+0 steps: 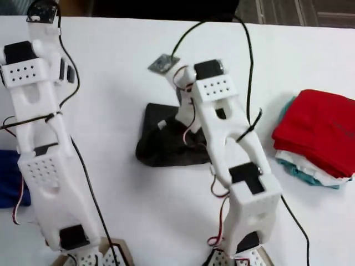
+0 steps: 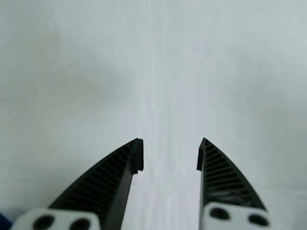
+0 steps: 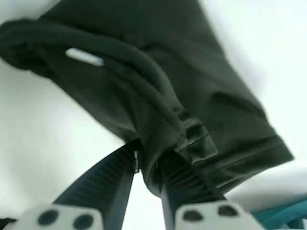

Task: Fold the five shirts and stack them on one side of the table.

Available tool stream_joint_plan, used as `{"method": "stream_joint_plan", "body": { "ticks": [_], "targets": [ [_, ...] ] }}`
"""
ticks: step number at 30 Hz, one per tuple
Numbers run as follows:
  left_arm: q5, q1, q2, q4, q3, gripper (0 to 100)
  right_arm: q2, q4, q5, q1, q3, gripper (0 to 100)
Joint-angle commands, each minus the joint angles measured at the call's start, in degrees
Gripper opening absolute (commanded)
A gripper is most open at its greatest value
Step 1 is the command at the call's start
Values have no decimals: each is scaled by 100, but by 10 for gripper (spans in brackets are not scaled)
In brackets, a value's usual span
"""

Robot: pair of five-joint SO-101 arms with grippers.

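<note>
Right tool (image 3: 148, 162): pressed together, pinching a fold of the dark shirt (image 3: 201, 96).
Dark shirt: crumpled on the counter (image 1: 138, 221), under and just ahead of the right tool.
Left tool (image 2: 170, 153): spread, holding nothing, with bare counter beneath.
Folded stack (image 1: 316, 130): red on top, white and teal below, well apart from the right tool on its outer side.
Blue cloth (image 1: 6, 180): at the counter edge, well behind the left tool.

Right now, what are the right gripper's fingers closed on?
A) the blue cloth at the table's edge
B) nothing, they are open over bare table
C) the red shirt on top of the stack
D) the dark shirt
D: in the right wrist view, the right gripper has its fingers pinched on a fold of the dark shirt.
</note>
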Motion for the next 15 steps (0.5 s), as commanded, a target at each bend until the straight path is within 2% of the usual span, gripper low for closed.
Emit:
{"method": "stream_joint_plan", "body": {
  "ticks": [1, 7, 11, 15],
  "targets": [
    [-35, -44, 26, -352, -251, 208, -936, 22, -9, -277, 888, 21],
    [-44, -158, 44, -440, -400, 209, -1947, 13, 35, -163, 1793, 23],
    [-44, -316, 35, -404, -567, 209, -2053, 4, 44, -31, 1952, 32],
    [-255, -404, 62, -114, -1015, 209, -2053, 4, 26, 4, 1960, 140]
  ]
}}
